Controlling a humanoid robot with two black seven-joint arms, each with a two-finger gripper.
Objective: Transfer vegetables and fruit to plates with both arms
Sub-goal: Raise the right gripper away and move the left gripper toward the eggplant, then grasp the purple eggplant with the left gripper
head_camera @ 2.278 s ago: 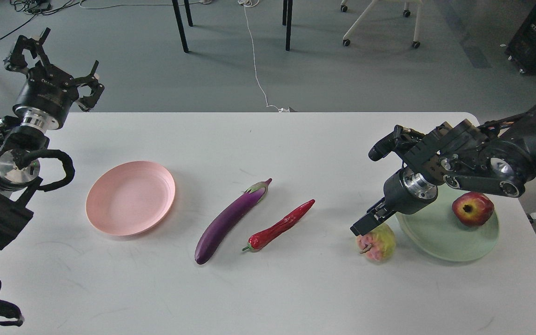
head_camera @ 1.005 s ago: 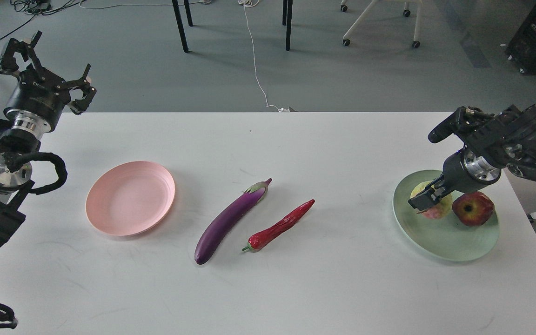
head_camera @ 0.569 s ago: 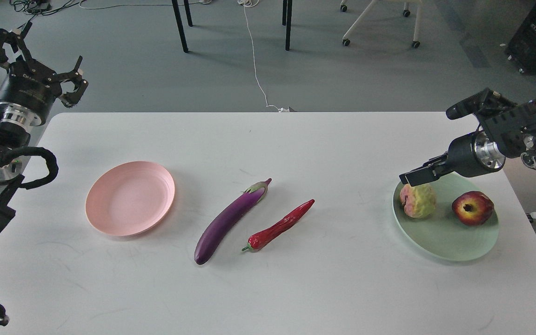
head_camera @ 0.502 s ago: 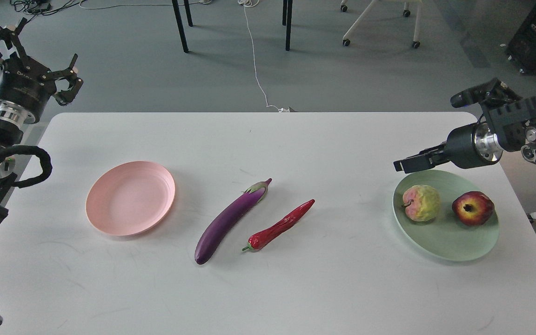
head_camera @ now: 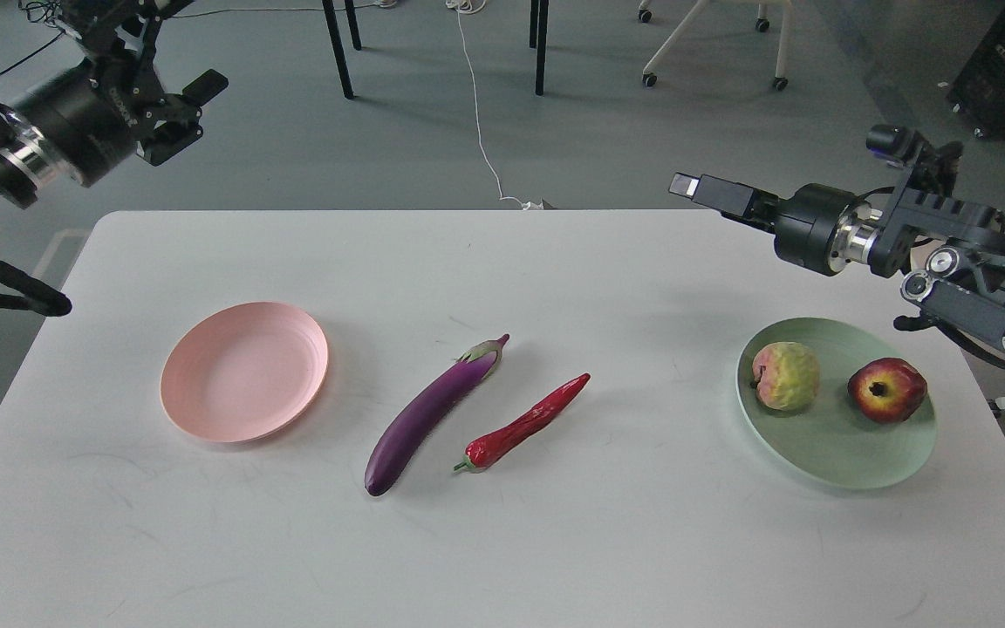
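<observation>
Glossy purple eggplant, pale-capped, beside slimmer red chili pepper.

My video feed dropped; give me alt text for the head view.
Both fruits, the bumpy fruit and apple, sit on the green plate. The eggplant and chili lie mid-table; the pink plate holds nothing. Both grippers are raised, holding nothing.

Left hand — blurred, top-cropped
</observation>
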